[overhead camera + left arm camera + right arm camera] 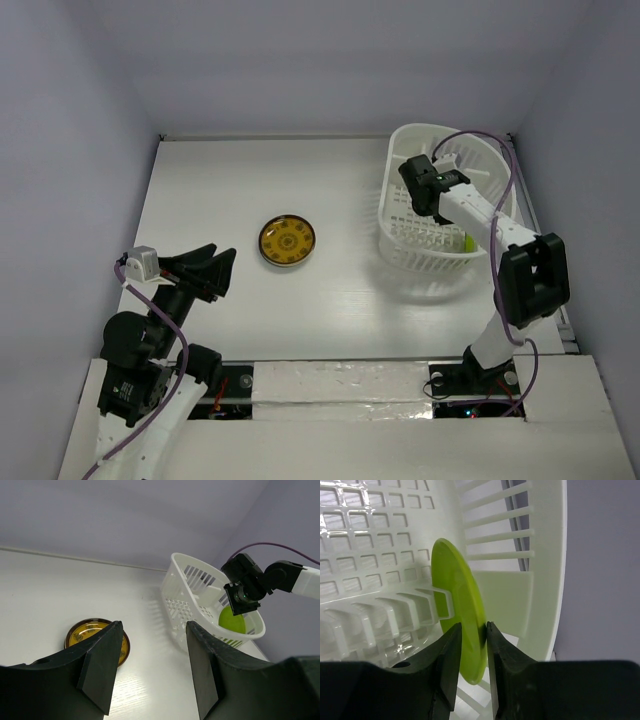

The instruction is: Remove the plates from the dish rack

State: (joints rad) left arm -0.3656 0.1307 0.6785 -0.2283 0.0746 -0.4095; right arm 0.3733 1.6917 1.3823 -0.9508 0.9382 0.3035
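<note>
right hand (474, 630) clamped on lime plate (452, 590), inside dish rack (550, 555); left hand (154, 626) spread, empty

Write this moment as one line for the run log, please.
right gripper: shut on lime green plate, upright in dish rack | left gripper: open, empty | amber plate: flat on table

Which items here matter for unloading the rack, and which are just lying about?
Job: dish rack; lime green plate standing in it, pinched by the right hand; amber plate flat on the table; left hand, open.
Not the job: purple cable; silver tape along the near edge.
</note>
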